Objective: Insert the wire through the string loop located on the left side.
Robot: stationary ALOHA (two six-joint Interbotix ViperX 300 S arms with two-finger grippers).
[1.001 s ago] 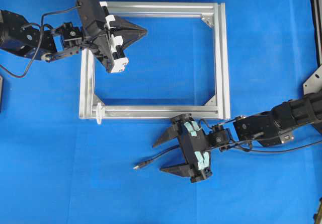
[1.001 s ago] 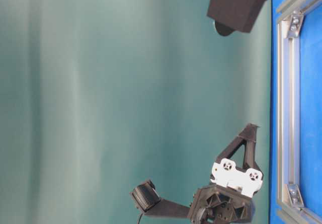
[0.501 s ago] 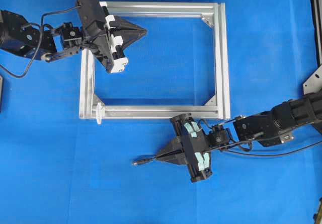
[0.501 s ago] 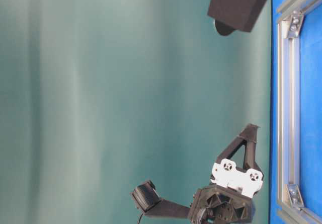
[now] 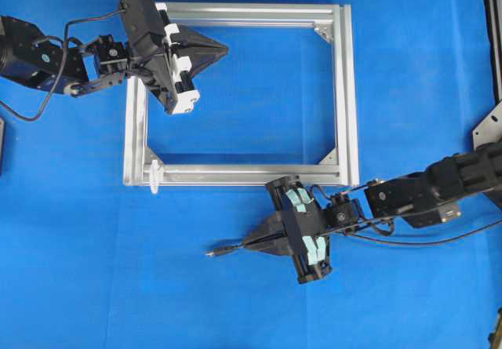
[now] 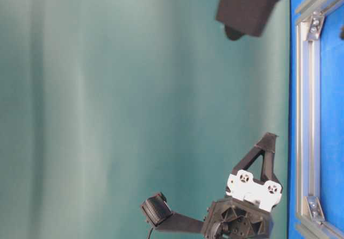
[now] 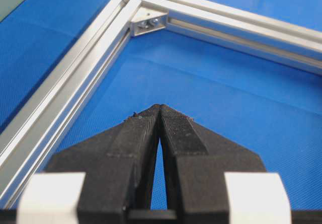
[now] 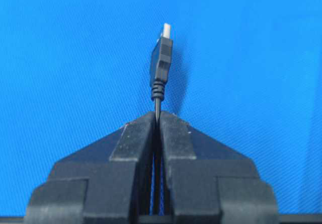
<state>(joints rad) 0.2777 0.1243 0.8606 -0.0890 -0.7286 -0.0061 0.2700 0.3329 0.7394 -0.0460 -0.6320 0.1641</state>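
— Looking from above, what's changing down there? The right hand (image 5: 249,243) was spread wide a second ago, one finger either side of the wire (image 5: 232,248).

— It's pressed together now, pinching the wire just behind the plug. The plug end is sticking out past the fingertips, pointing left, lying low over the blue tabletop (image 5: 94,286). The rest of the wire is running back under the arm.

— And the loop it's aiming for?

— The string loop (image 5: 154,176) is sitting at the lower left corner of the metal frame (image 5: 345,90), well apart from the plug, up and to the left of it. Nothing is threaded yet.

— The other arm?

— The left hand (image 5: 222,49) is hanging over the upper left part of the frame, fingers pressed together, holding nothing. It isn't moving at all.

— Anything from the side view?

— Not much. I'm seeing the left arm's hand low down and a dark block of the right arm at the top edge, which has shifted a little. The wire and the loop aren't showing there.

— The left wrist camera?

— Just shut fingers over blue cloth with a frame corner beyond. No loop in sight.

— And the right wrist camera?

— That's the telling one. The fingers are clamping the thin wire, and the black plug with its silver tip is standing straight out ahead. So I'd say the pickup is done, and carrying the tip over to the loop is what's coming.
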